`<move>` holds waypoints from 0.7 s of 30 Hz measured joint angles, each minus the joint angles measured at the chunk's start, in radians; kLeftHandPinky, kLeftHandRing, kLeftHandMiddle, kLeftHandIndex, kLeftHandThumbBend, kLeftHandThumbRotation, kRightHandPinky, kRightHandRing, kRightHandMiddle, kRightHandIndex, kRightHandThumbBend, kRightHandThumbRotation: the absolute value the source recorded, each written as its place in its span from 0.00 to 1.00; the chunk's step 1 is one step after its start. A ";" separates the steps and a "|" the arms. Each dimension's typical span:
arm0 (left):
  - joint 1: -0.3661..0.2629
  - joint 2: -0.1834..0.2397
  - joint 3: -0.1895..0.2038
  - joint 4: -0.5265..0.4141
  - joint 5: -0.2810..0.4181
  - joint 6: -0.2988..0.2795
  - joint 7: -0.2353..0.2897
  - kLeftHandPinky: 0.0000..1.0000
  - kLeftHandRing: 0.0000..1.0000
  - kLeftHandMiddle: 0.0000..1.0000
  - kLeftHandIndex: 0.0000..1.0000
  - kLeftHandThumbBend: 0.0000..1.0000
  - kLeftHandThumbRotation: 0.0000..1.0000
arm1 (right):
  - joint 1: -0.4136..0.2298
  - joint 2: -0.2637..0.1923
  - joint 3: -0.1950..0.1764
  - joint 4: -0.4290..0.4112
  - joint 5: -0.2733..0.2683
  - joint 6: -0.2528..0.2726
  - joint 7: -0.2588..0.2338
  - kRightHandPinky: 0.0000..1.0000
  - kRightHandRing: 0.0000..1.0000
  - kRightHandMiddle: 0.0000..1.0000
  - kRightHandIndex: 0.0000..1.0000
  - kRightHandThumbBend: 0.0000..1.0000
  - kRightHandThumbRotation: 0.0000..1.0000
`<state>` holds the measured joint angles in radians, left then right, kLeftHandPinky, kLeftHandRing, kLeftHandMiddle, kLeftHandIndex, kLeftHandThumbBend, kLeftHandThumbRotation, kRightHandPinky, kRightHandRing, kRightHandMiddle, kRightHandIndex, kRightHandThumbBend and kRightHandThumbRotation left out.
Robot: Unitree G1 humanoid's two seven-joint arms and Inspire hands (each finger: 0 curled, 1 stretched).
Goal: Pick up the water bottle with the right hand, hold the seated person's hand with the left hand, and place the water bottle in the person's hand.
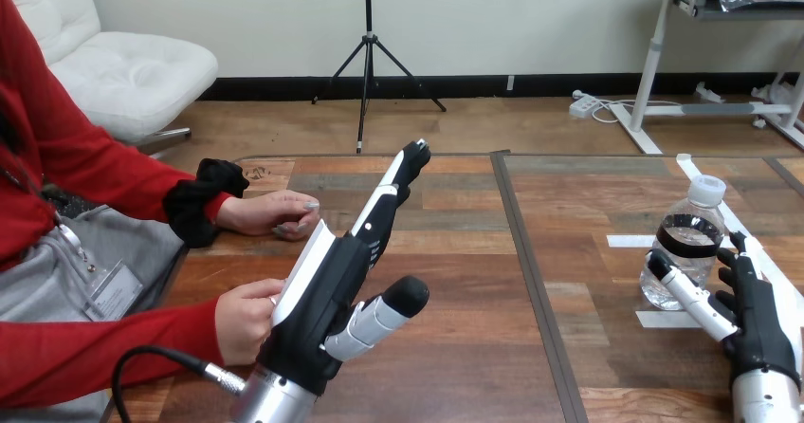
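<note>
Wooden table [455, 366] under both hands, planked, with a dark seam running away between them. Close against the right hand [758, 323]: water bottle [685, 252], upright on the wood, clear, white-capped, a black band round its upper body. Stands on the inner, forward side of that hand, touching it low down. Closed on it or merely resting against it: cannot tell. Not lifted yet, judging by the base down on the table.

Left hand [322, 295] raised above the table, open, fingers [398, 181] straight and slanting forward and up, thumb spread to the inner side. At its outer side, low by the wrist: the person's nearer hand [245, 321], touching or all but touching the white shell on the back. Not held, nothing curled round it. Further ahead and to the same outer side: the person's farther hand [270, 214], resting on the table, well apart from the robot.

Judged as step 1 of 3, the pick-up, at the point of contact. Next move probably calls for a firm wrap round the bottle below the band and a straight lift to avoid tipping. After that, turning the left hand to take the person's nearer hand gently, then carrying the bottle across the seam toward it. Risk: smooth, thin plastic, apt to slip or buckle under a hard squeeze.
</note>
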<state>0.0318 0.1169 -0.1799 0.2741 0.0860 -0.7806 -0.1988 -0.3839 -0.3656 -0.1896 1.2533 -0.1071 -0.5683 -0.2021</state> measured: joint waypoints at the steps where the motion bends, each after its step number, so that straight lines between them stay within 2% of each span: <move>1: 0.002 0.000 0.000 0.000 0.000 0.000 0.000 1.00 1.00 1.00 1.00 1.00 1.00 | -0.001 -0.001 0.000 0.001 0.000 0.001 0.001 0.91 0.95 0.94 0.98 1.00 0.60; 21: 0.028 0.001 0.000 0.000 0.002 -0.015 0.001 0.99 1.00 1.00 1.00 0.96 1.00 | -0.030 -0.014 0.006 0.013 -0.007 0.037 0.031 0.98 0.99 0.98 1.00 1.00 0.60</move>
<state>0.0602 0.1178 -0.1795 0.2741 0.0881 -0.7957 -0.1974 -0.4143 -0.3795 -0.1833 1.2659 -0.1141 -0.5309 -0.1711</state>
